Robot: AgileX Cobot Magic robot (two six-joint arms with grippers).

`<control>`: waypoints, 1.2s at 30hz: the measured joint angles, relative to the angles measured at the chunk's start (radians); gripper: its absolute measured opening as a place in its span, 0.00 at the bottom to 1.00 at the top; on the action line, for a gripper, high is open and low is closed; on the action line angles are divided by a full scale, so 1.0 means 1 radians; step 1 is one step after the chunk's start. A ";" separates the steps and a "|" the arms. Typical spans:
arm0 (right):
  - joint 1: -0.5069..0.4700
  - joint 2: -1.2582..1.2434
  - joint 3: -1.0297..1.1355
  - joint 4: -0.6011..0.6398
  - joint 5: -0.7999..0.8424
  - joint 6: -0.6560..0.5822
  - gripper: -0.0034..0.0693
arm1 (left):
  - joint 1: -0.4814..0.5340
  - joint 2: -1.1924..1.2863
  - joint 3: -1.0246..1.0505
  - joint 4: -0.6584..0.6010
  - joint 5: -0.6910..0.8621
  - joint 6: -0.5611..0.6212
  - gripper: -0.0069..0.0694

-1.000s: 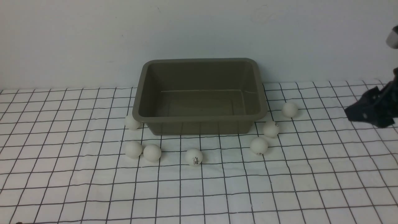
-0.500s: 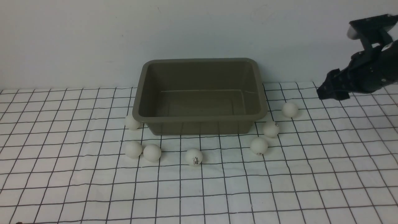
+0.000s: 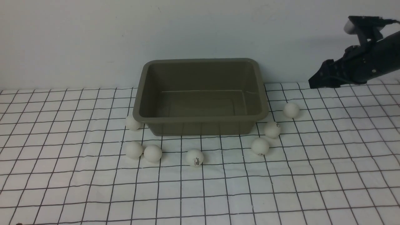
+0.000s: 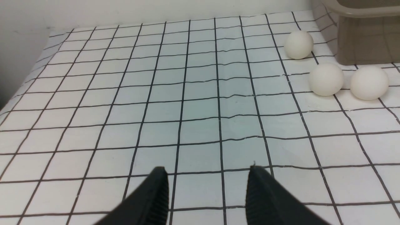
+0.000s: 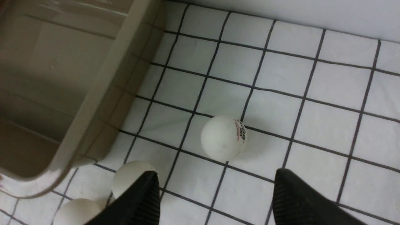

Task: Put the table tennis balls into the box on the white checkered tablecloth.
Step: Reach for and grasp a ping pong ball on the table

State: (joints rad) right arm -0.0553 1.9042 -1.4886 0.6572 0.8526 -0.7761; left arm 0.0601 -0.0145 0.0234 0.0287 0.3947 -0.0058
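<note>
**While seven balls lie on the cloth, the box stands empty**

Because no ball is inside the olive-grey box (image 3: 200, 126), the task looks barely begun: all seven table tennis balls are yet to be moved. The box stands towards the back of the white checkered tablecloth (image 3: 93, 187), with bare floor showing inside it. Three balls lie near its left front corner (image 3: 133, 122) (image 3: 134, 150) (image 3: 152, 153), the last two touching or nearly so. One (image 3: 194, 157) lies in front of the box, and three trail off beside its right end (image 3: 260, 146) (image 3: 272, 129) (image 3: 291, 110).

The right gripper (image 3: 314, 83) hangs in the air at the far right, jaws well apart and holding nothing. Its wrist camera looks down on a ball with a printed logo (image 5: 223, 137) (probably the rearmost of the right-hand three, though the angle makes that uncertain).

The left gripper (image 4: 207, 170) is out of the front view. Its own camera shows it low over bare cloth, jaws parted with nothing between them, well apart from the left-hand balls.
</note>
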 joint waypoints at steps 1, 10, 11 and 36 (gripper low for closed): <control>0.000 0.004 0.000 -0.004 0.000 -0.019 0.65 | 0.000 0.000 0.000 0.000 0.000 0.000 0.50; 0.001 0.060 -0.002 -0.004 -0.029 -0.033 0.65 | 0.000 0.000 0.000 0.000 0.000 0.000 0.50; 0.001 0.076 -0.002 -0.004 -0.034 -0.039 0.65 | 0.000 0.000 0.000 0.000 0.000 0.000 0.50; 0.091 0.234 -0.081 -0.123 -0.128 -0.053 0.65 | 0.000 0.000 0.000 0.000 0.000 0.000 0.50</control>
State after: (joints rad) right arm 0.0357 2.1385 -1.5692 0.5344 0.7241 -0.8295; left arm 0.0601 -0.0145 0.0234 0.0287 0.3947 -0.0058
